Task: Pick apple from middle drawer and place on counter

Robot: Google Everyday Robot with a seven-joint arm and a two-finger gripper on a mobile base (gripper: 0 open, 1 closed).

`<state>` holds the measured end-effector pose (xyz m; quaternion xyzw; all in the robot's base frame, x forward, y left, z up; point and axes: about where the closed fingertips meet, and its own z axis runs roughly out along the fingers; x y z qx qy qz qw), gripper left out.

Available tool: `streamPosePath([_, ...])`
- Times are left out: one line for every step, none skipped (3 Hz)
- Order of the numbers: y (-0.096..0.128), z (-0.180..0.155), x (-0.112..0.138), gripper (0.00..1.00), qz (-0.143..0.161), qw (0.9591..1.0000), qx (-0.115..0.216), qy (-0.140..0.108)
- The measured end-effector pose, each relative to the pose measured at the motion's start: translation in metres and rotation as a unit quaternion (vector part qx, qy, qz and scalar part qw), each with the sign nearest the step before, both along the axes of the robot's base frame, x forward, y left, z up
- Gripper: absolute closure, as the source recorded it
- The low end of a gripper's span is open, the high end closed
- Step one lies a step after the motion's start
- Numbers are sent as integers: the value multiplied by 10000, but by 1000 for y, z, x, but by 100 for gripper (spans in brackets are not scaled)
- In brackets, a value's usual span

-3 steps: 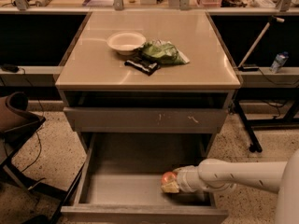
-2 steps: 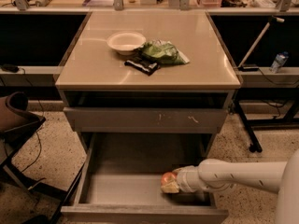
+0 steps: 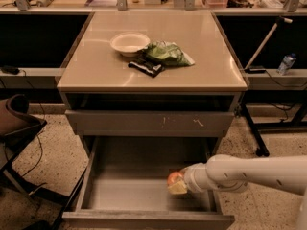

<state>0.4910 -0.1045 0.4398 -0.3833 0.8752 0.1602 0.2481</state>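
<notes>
Your gripper (image 3: pixel 184 182) is inside the open middle drawer (image 3: pixel 120 195), close to its front right corner and right against the apple (image 3: pixel 174 178). It has hold of the apple. Bare drawer floor stretches to the left wall. On the counter (image 3: pixel 206 66), a bowl (image 3: pixel 129 43), green bag (image 3: pixel 167 53) and dark packet (image 3: pixel 146 67) sit around the middle, with bare surface along the front edge.

A white bowl (image 3: pixel 129 43) stands just left of a crumpled green bag (image 3: pixel 167 53), and a dark packet (image 3: pixel 146 67) lies in front of both, touching the bag. Below them a scratched drawer front (image 3: pixel 148 122) is shut, with the gripper (image 3: pixel 178 183) lower still, toward the right. A brown chair (image 3: pixel 17 119) is at far left and a small bottle (image 3: pixel 287 63) at far right. A cluttered workbench (image 3: pixel 96 1) runs behind.
</notes>
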Motion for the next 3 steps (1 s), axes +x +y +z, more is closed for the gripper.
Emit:
streamPosePath([-7,54,-13,100,3,9994,-273,223])
streamPosePath([-17,119,-9,100,-162,9983,-503,233])
streamPosePath([-28,206,9,100,-385,9970,-586,-314])
